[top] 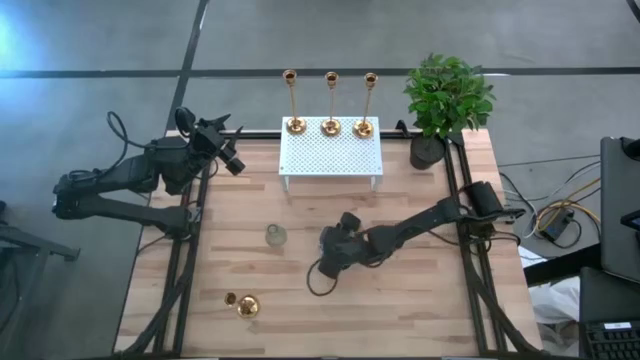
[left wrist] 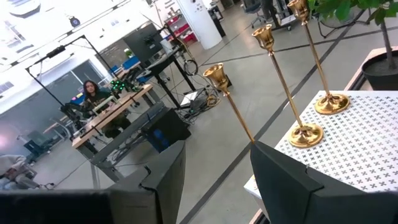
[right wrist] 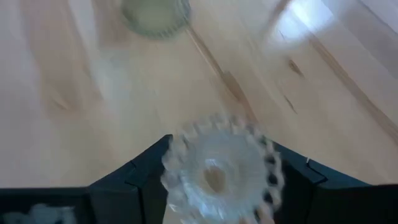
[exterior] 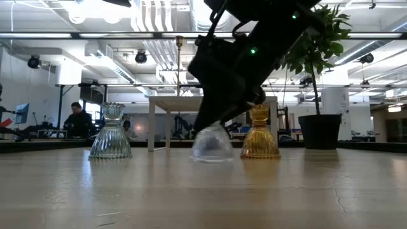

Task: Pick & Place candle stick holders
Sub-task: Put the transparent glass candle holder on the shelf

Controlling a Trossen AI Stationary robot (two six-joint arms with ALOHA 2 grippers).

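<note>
Three tall brass candlesticks (top: 330, 100) are stood in a row along the far edge of a white perforated stand (top: 330, 160), just beside one another and upright, presumably so that each flared base sits flat. A potted plant (top: 445, 100) is placed at the far right corner of the surface (top: 420, 300), just beside the stand.

The right claw (top: 325, 262) is held low at mid-surface. In the right wrist view a clear glass holder (right wrist: 221, 168) with a scalloped, ribbed rim is seen between its fingers (right wrist: 124, 186), which are set narrowly against both its sides; the holder appears to be gripped. In the low view the glass piece (exterior: 212, 143) is seen at the surface under the dark arm; whether it is resting or just lifted cannot be told. A grip across the fluted body seems chosen because the ribs give the pads some purchase on otherwise slick glass.

A second clear ribbed holder (top: 276, 235) is stood on the surface near the claw, to its left. Another brass candlestick stands at the near left.

The left claw (top: 235, 160) is held back at the far left edge, pointed toward the stand, with its fingers (left wrist: 292, 186) parted and nothing between them.

The brass stems are thin, smooth and shiny, with small cups on top; the wood is pale and planked.
</note>
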